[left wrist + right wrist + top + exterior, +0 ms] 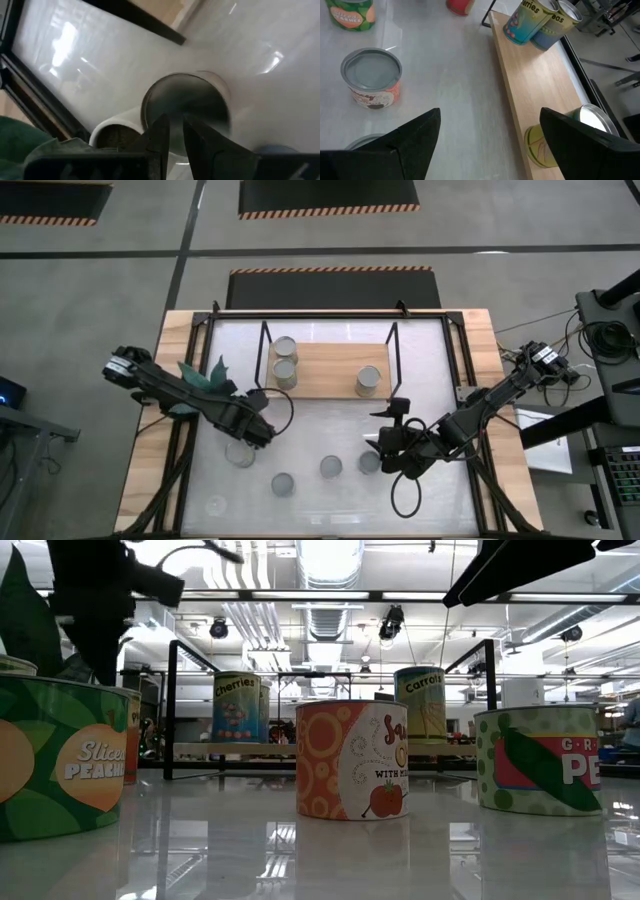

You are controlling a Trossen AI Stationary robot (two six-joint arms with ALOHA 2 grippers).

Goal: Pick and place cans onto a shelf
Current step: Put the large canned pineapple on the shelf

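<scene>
Cans (331, 466) scattered on glossy white table (430, 350); three on shelf (325, 370).

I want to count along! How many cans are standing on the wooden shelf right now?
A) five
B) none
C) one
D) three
D: from above, the shelf carries two cans close together at its left end and one can alone toward its right end, while the other cans sit on the white table.
</scene>
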